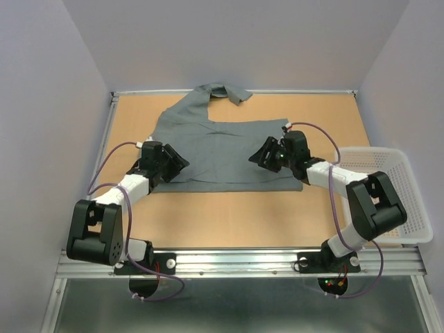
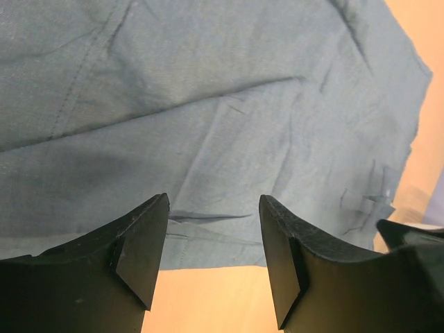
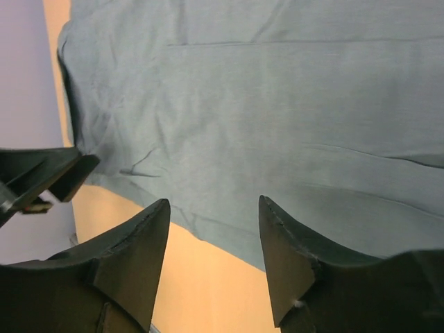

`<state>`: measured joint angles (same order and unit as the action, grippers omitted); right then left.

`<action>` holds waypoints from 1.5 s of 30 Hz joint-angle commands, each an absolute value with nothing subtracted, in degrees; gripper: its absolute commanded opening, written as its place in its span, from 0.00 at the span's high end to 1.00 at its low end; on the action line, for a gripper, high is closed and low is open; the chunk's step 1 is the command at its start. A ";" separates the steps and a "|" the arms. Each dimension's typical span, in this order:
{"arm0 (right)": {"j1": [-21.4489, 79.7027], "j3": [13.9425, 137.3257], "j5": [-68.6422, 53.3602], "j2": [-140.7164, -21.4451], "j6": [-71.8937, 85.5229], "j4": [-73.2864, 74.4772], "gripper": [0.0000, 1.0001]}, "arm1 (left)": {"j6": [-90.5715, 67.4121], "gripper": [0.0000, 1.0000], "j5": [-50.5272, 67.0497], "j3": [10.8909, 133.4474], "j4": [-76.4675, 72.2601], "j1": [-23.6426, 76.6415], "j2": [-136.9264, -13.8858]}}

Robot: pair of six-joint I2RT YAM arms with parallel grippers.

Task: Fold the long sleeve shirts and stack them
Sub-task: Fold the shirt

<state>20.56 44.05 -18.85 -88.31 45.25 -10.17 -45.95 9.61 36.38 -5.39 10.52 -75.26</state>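
On the tabletop (image 1: 208, 218) the grey shirt (image 1: 222, 146) lies spread flat toward the far edge, a sleeve at the back rim, a white basket (image 1: 411, 208) off to the right, and the left pincer (image 1: 182, 162) and right pincer (image 1: 258, 157) hover over its near corners, jaws apart, gripping nothing.

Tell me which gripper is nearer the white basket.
The right gripper: its arm runs beside the white mesh basket, while the left gripper sits across the grey shirt.
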 commanded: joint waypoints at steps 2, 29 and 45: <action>25.83 49.31 -19.60 -92.28 47.72 -9.40 0.43 | -46.76 0.35 7.83 36.92 -8.17 10.11 -77.86; 30.93 65.12 5.43 -98.85 19.60 11.60 0.46 | -32.79 0.34 -6.76 50.35 7.47 14.23 -78.38; 40.69 62.06 9.50 -103.80 19.07 25.39 0.46 | -28.83 0.35 -6.33 52.13 20.47 19.69 -93.96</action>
<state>37.93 66.08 9.52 -105.75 18.57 16.60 -30.02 -7.05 55.53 12.95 19.44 -96.40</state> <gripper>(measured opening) 0.538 0.654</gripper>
